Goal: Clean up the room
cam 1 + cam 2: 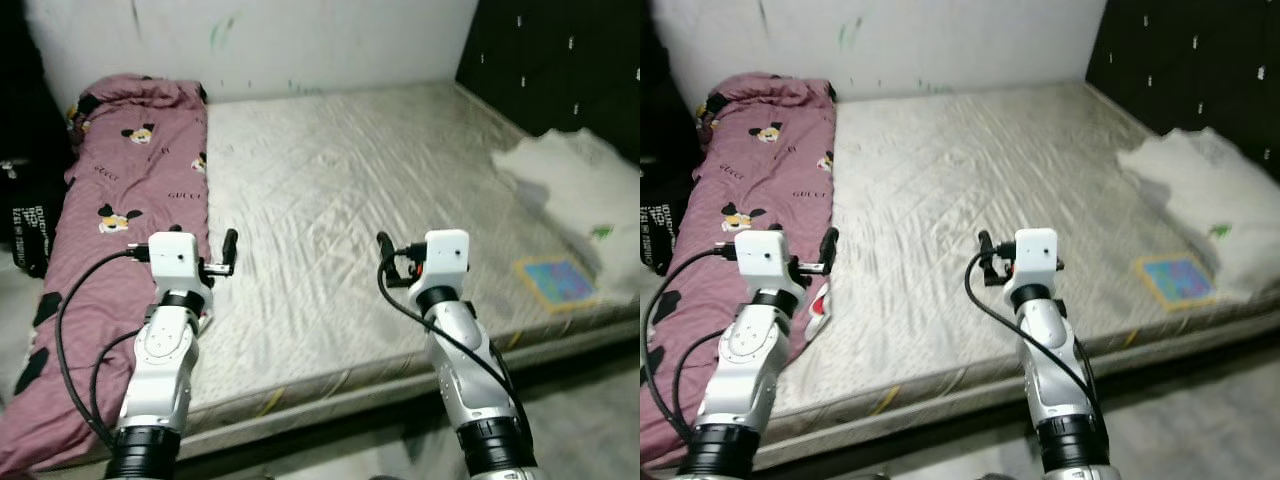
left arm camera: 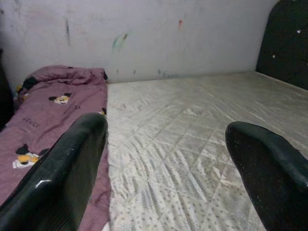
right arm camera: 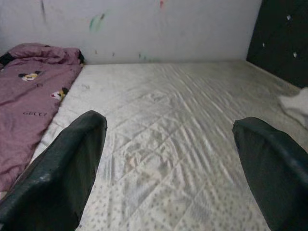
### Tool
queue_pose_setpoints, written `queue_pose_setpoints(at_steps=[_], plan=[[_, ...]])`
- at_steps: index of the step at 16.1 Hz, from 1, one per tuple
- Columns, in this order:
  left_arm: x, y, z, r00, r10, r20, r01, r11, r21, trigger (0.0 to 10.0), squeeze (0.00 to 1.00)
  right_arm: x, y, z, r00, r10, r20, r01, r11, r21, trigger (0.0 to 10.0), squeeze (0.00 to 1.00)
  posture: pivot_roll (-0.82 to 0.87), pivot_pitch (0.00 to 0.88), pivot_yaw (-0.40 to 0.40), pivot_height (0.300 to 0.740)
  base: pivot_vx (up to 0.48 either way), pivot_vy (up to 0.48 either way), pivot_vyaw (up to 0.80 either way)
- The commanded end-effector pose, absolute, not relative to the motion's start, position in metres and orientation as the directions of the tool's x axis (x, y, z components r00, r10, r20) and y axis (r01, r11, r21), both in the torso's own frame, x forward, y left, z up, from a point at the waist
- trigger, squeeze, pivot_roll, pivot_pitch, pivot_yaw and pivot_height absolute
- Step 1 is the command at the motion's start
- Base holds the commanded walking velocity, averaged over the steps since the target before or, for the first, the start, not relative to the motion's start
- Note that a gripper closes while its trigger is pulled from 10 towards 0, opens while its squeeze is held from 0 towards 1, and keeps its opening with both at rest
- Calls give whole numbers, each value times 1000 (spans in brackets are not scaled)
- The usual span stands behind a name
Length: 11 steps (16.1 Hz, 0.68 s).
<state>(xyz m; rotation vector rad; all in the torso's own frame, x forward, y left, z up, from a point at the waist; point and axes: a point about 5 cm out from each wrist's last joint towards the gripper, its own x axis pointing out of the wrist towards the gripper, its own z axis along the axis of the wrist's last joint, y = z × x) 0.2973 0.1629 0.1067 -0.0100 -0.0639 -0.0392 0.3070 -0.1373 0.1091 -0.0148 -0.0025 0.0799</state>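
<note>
A bare quilted mattress point(image 1: 350, 180) lies in front of me. Along its left side stretches a rumpled pink quilt point(image 1: 130, 200) printed with cartoon mice. A crumpled white garment point(image 1: 570, 180) lies at the right, with a blue and yellow square point(image 1: 557, 280) at its near edge. My left gripper point(image 2: 168, 159) hovers open over the mattress's near left part beside the quilt, one black finger point(image 1: 230, 248) showing. My right gripper point(image 3: 168, 163) hovers open over the near middle, one finger point(image 1: 383, 255) showing. Both are empty.
A dark padded headboard point(image 1: 560, 60) rises at the right end of the bed and a marked white wall point(image 1: 300, 40) runs behind it. A black bag point(image 1: 25, 235) with white lettering stands on the floor at the left. The bed's front edge point(image 1: 340, 385) runs just below my arms.
</note>
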Motion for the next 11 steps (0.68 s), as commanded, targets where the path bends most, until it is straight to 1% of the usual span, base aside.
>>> queue_pose_setpoints(at_steps=[1, 11], plan=[[297, 162, 105, 998, -48, 47, 48, 999, -6, 10000, 0, 306, -143, 106, 998, 65, -12, -65, 998, -16, 10000, 0, 14, 0, 15, 740, 0, 480, 0], [297, 161, 104, 998, -51, 46, 52, 999, -16, 10000, 0, 306, -142, 107, 998, 68, -4, -68, 997, -22, 10000, 0, 16, 0, 15, 740, 0, 480, 0]])
